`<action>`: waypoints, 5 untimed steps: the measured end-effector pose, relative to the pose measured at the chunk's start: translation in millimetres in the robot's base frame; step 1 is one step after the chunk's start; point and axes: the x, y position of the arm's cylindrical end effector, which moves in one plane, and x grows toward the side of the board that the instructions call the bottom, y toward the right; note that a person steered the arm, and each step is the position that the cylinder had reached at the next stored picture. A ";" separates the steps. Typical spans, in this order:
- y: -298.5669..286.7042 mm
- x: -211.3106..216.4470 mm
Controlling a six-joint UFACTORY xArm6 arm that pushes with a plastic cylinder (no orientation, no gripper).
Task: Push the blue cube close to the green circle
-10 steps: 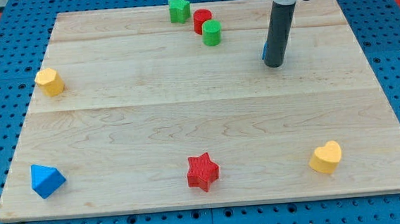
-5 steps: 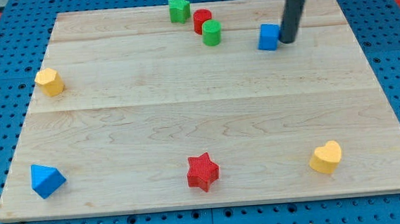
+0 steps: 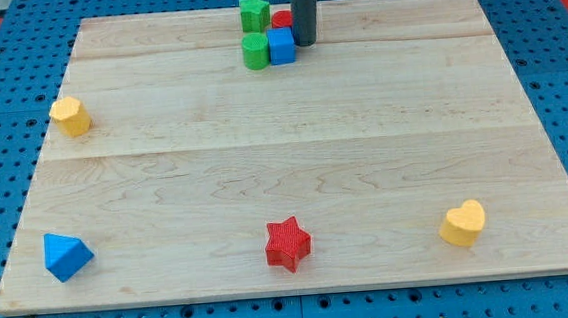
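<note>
The blue cube [image 3: 281,46] sits near the view's top middle of the wooden board, touching the green circle [image 3: 255,52] on its left. My tip [image 3: 305,42] stands right against the cube's right side. A red cylinder [image 3: 281,20] is just behind the cube, partly hidden by the rod. A green star [image 3: 254,13] stands above the green circle.
A yellow block [image 3: 69,115] lies at the left edge. A blue triangular block [image 3: 66,255] is at the bottom left, a red star [image 3: 288,244] at the bottom middle, a yellow heart [image 3: 463,223] at the bottom right.
My tip moved left along the top, pushing the blue cube left until it met the green circle. The green circle shifted left as well.
</note>
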 end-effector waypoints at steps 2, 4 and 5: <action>3.9 -0.2; 3.9 -2.0; 3.9 -3.7</action>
